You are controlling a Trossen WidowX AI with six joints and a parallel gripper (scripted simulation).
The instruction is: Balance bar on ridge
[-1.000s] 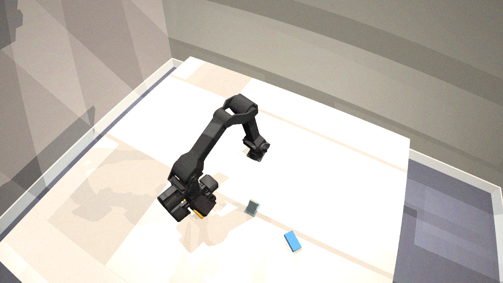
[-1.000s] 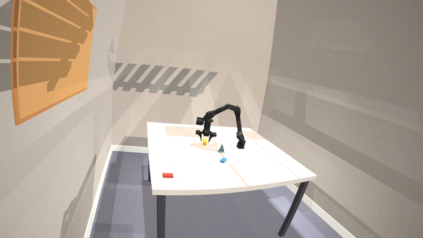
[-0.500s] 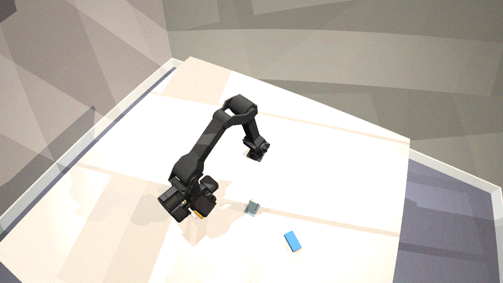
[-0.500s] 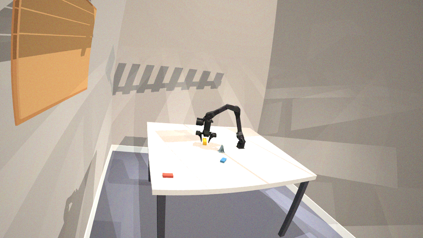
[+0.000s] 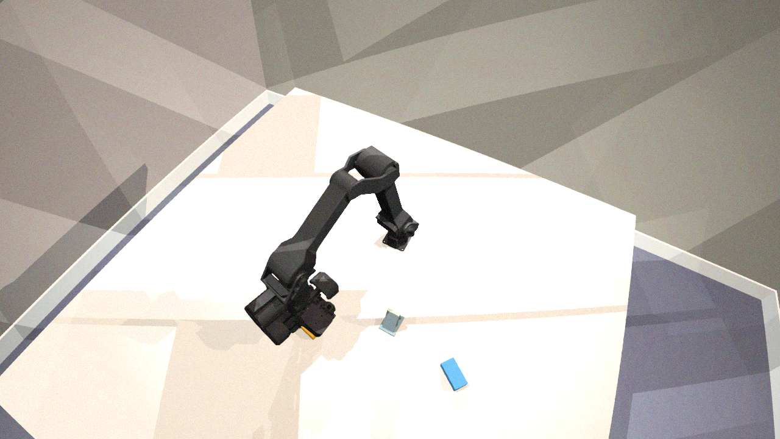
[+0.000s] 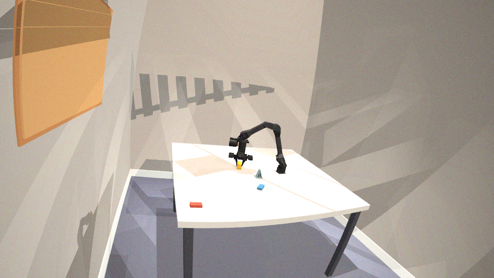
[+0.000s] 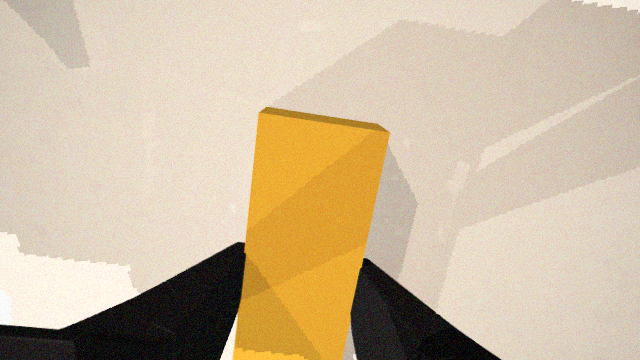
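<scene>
The arm (image 5: 322, 218) (image 6: 255, 129) is matte black all over, with blocky, faceted links and thick rounded joints. Stubby drum shapes bulge near its wrist, the fingers (image 6: 244, 162) are black and tapered, and small pale dots mark the corners of its dark, flat base plate (image 5: 402, 249).

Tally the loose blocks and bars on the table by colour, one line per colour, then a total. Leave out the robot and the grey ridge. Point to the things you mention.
Yellow: 1, the bar (image 5: 309, 332) (image 6: 239, 165) (image 7: 310, 210) between the gripper's (image 6: 239, 165) (image 7: 302, 280) fingers
Blue: 1, a block (image 5: 453, 374) (image 6: 260, 187)
Red: 1, a block (image 6: 195, 205)
Total: 3
</scene>
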